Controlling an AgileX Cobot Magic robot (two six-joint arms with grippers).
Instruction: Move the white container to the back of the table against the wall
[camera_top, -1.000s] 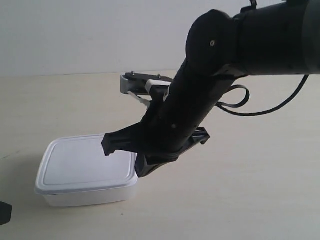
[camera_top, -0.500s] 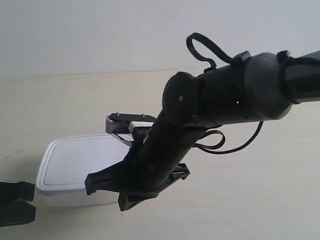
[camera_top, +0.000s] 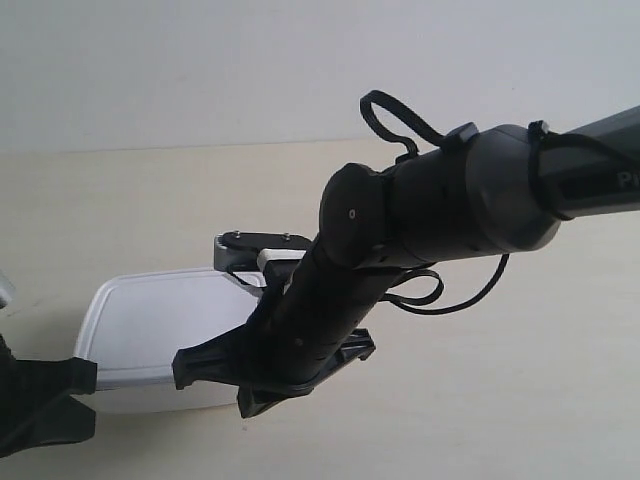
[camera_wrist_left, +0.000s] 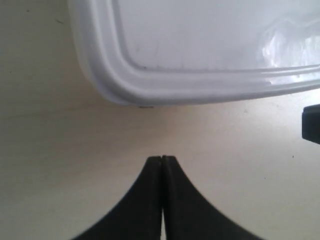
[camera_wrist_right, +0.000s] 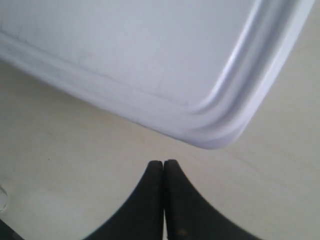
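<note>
White plastic: your white container (camera_top: 150, 320) sits lid-on on the table (camera_top: 520, 400), well apart from the wall (camera_top: 200, 70), bare tabletop between them.
Left claw: left gripper (camera_wrist_left: 162, 158) clenched on nothing, tips just short of a rounded corner of the container, strip of table between.
Right claw: right gripper (camera_wrist_right: 163, 162) also pinched together and empty, tips near another rounded corner, not touching it.
Exterior, right side: the arm at the exterior view's right (camera_top: 450, 205) reaches down over the container, hiding part of the lid.
Exterior, left side: the arm at the exterior view's left (camera_top: 40, 400) is beside the container's end; contact, you cannot tell.
</note>
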